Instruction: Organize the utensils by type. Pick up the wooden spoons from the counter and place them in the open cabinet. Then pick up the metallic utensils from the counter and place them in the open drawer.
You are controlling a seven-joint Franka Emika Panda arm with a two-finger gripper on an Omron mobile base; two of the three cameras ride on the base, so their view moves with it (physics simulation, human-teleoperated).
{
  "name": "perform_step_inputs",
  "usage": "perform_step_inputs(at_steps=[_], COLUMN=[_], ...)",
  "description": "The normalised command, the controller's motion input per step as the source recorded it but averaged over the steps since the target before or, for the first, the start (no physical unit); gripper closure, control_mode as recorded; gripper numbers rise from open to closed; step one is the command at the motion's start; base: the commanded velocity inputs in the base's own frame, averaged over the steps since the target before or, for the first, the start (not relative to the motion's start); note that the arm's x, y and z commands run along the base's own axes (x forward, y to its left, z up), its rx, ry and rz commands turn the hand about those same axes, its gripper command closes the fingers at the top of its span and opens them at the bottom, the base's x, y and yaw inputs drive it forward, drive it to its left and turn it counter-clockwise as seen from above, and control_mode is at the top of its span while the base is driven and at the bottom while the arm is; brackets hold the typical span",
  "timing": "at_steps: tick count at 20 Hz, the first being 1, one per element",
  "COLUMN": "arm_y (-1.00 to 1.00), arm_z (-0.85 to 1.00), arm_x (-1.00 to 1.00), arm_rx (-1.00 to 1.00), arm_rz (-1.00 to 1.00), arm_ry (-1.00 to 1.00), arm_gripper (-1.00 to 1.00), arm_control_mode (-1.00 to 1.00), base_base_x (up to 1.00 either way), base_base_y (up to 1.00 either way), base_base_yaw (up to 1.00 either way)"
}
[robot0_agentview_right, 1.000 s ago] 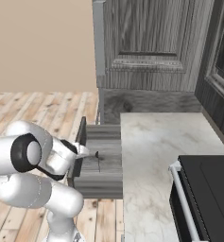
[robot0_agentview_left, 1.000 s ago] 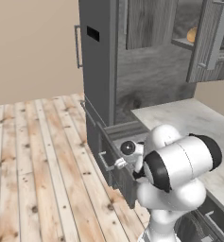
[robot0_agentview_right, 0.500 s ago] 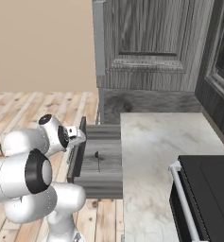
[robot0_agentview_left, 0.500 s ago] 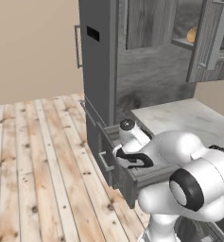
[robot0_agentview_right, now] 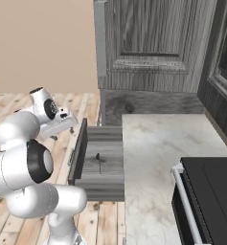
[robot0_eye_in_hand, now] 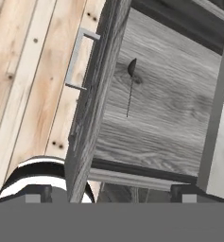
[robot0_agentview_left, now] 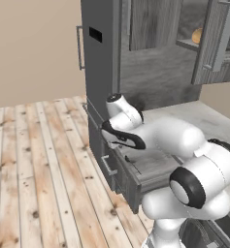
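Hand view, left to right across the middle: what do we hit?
Wood floor → drawer handle → drawer front → small spoon lying in the drawer → counter's pale edge.

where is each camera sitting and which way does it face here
Left base view: behind the arm on its left, looking forward and down at the open drawer and cabinet; the arm rises from lower right.
Right base view: behind on the right, over the counter and drawer; the arm is at left.
Hand view: above the drawer, looking in at a small spoon; the gripper tips show at the bottom.
All three share the drawer.
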Motion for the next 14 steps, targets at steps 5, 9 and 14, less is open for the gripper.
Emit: perform_step_inputs(at_steps=[5, 9, 14], arm_y=[-0.02, -0.01, 0.00], arm_z=[0.04, 0.02, 0.00], arm_x=[-0.34, -0.01, 0.00], arm_rx=[-0.01, 0.03, 0.02], arm_rz=[0.00, 0.00, 0.00], arm_ry=[0.00, 0.00, 0.00], arm_gripper=[-1.00, -1.00, -1.00], arm_control_mode=[-1.00, -1.00, -1.00], base_base_x=[0.00, 0.00, 0.00], base_base_y=[0.00, 0.00, 0.00], base_base_yaw=[0.00, 0.00, 0.00])
